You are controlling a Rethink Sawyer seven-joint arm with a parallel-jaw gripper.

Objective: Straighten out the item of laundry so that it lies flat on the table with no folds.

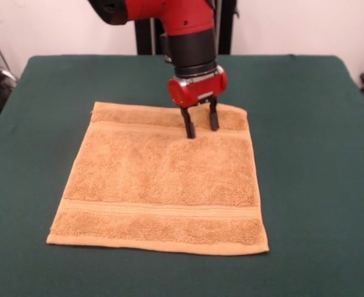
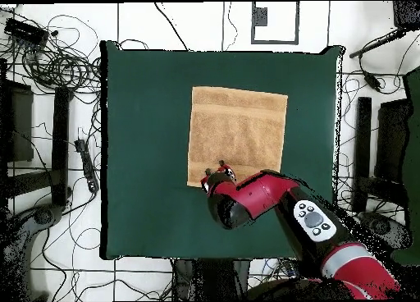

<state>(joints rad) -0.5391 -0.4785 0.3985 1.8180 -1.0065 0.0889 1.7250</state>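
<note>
The orange-tan terry towel (image 1: 160,179) lies spread out and flat on the dark green table (image 1: 312,154), with a woven band near its near edge and another near its far edge. In the overhead view the towel (image 2: 238,130) sits a little right of the table's (image 2: 143,151) middle. My gripper (image 1: 201,127) stands upright over the towel's far part, fingers fully open, tips at or just above the cloth, holding nothing. In the overhead view the gripper (image 2: 216,169) is at the towel's edge nearest the robot base. No white label shows.
Bare green table surrounds the towel on all sides. Cables and stands (image 2: 49,69) lie on the floor around the table, off its edges. The red arm (image 2: 279,204) reaches in from the table's robot side.
</note>
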